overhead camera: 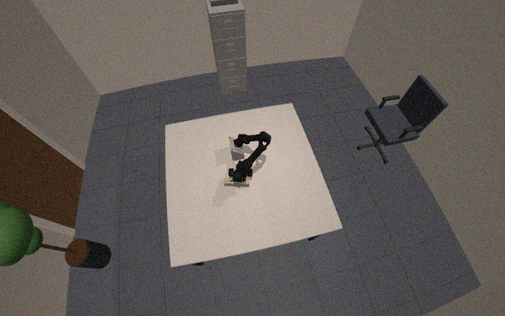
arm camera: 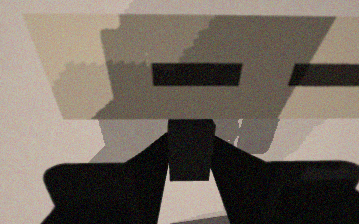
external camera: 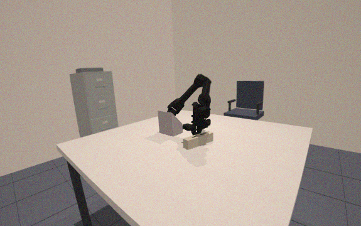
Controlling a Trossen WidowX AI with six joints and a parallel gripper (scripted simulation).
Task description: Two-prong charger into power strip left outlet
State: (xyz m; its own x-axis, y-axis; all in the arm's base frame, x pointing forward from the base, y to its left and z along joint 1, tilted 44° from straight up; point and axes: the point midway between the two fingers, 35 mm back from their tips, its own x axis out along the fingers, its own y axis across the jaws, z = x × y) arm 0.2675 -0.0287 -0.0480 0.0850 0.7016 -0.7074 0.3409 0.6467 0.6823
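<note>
The beige power strip (overhead camera: 229, 184) (external camera: 189, 144) (arm camera: 260, 45) lies on the white table. In the wrist view it spans the top, with a left dark outlet rectangle (arm camera: 197, 74) and a right one (arm camera: 335, 75). My gripper (external camera: 196, 133) (arm camera: 187, 136) is shut on the black charger (arm camera: 190, 167). The charger's front end meets the strip's near edge in the wrist view, roughly in line with the left rectangle and slightly left of its middle. The prongs are not visible, and how far they are in cannot be told.
A grey block with a sloped side (overhead camera: 237, 155) (external camera: 165, 123) stands on the table (overhead camera: 256, 219) (external camera: 230, 176), by the far end of my arm. A filing cabinet (overhead camera: 231, 44) (external camera: 95, 100), an office chair (overhead camera: 394, 123) (external camera: 250, 95) and a potted plant (overhead camera: 2, 233) stand off the table.
</note>
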